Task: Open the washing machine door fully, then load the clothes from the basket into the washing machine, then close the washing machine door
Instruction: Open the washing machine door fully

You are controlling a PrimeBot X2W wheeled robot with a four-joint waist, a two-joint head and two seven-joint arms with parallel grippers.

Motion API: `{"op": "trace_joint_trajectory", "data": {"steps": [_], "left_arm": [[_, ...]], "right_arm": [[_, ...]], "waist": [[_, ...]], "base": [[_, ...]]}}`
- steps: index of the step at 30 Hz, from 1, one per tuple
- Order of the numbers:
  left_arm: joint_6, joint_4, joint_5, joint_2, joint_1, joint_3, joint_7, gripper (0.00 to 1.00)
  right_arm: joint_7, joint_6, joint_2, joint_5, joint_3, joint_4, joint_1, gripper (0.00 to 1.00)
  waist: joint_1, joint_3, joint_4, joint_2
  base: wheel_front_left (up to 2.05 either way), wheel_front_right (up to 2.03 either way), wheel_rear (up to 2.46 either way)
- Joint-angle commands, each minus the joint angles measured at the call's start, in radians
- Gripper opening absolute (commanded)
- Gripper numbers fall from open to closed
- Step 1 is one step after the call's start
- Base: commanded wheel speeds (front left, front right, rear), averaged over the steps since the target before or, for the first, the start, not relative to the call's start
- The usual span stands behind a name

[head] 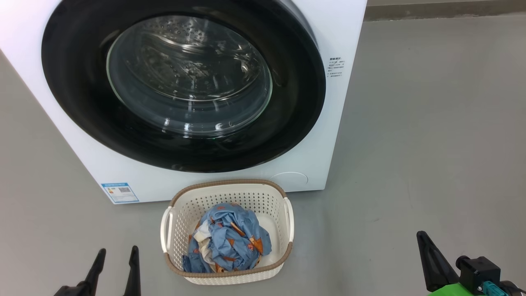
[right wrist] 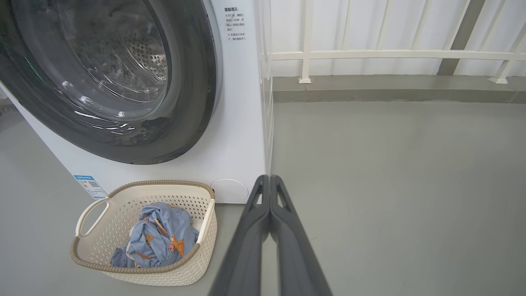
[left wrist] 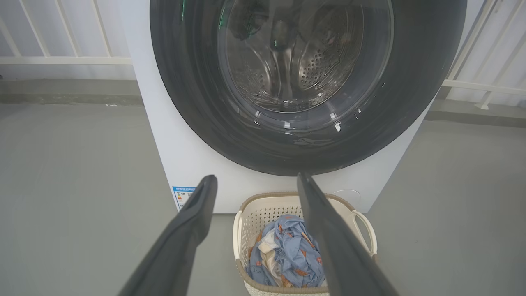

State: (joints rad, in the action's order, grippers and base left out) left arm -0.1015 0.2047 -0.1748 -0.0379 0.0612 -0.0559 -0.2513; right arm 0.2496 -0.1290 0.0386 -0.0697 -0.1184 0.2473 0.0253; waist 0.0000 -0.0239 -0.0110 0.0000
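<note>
Head view, near edge first: left tool (head: 117, 251) at lower left, two dark fingers spread wide, nothing between them. Right tool (head: 423, 240) at lower right, fingers pressed together, holding nothing; green and black wrist hardware just behind it. Both tools hover over grey floor (head: 431, 144), well apart from the basket (head: 230, 181). Right wrist view agrees: right tool (right wrist: 269, 181) fingers touch along their length, empty, over bare floor. Left wrist view: left tool (left wrist: 257, 179) fingers wide apart, basket seen past them, partly behind the right-hand finger.

Next out: basket is cream perforated plastic with a brown rim and side handles. It stands upright on the floor, roughly centred between the tools. Clothes (head: 230, 242) are bundled inside it, blue fabric with orange print and a cream part. They are heaped toward the near left, and bare basket bottom shows at right.

Just beyond basket: washing machine (head: 337, 123), white box, front facing the robot. Washing machine door (head: 74, 82) is a glossy black ring with a clear glass bowl and sits shut against the front, not yet opened. Perforated steel drum visible through the glass. Blue label sticker (head: 120, 192) at lower left of front, round white cap (head: 289, 179) at lower right, small printed text (head: 335, 67) near right edge.

Farthest, wrist views: white railing (right wrist: 390, 54) behind the machine.
</note>
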Motion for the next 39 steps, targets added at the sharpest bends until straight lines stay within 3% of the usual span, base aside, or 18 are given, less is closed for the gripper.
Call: {"op": "trace_joint_trajectory", "data": {"steps": [1,15,21,25,32,39], "left_arm": [[0.004,-0.021,-0.010,-0.012,-0.034,-0.032,-0.010,1.00],[0.006,-0.018,-0.013,-0.012,-0.034,-0.034,-0.010,1.00],[0.006,-0.020,-0.012,-0.012,-0.034,-0.030,-0.010,1.00],[0.006,-0.018,-0.012,-0.012,-0.036,-0.028,-0.010,1.00],[0.004,-0.022,-0.014,-0.012,-0.022,-0.021,-0.010,1.00],[-0.002,-0.027,-0.005,-0.012,-0.011,0.000,-0.010,1.00]], "right_arm": [[0.012,-0.002,0.012,-0.010,0.026,-0.022,-0.021,0.00],[0.012,-0.002,0.012,-0.024,0.027,-0.012,-0.028,0.00],[0.012,-0.002,0.012,-0.110,0.024,-0.008,-0.030,0.00],[0.012,-0.002,0.012,-0.300,0.016,0.007,-0.033,0.00],[0.012,-0.002,0.012,-0.806,-0.095,0.117,-0.072,0.00],[0.012,-0.002,0.016,-1.075,-0.257,0.251,-0.156,0.00]], "waist": [[0.0000,-0.001,-0.001,0.0000],[0.0000,0.001,-0.007,0.0000],[0.0000,0.005,-0.006,0.0000],[0.0000,0.008,-0.001,0.0000],[0.0000,0.013,0.006,0.0000],[0.0000,-0.010,0.014,0.0000]], "base": [[0.00,0.00,0.00],[0.00,0.00,0.00],[0.00,0.00,0.00],[0.00,0.00,0.00],[0.00,0.00,0.00],[0.00,0.00,0.00]]}}
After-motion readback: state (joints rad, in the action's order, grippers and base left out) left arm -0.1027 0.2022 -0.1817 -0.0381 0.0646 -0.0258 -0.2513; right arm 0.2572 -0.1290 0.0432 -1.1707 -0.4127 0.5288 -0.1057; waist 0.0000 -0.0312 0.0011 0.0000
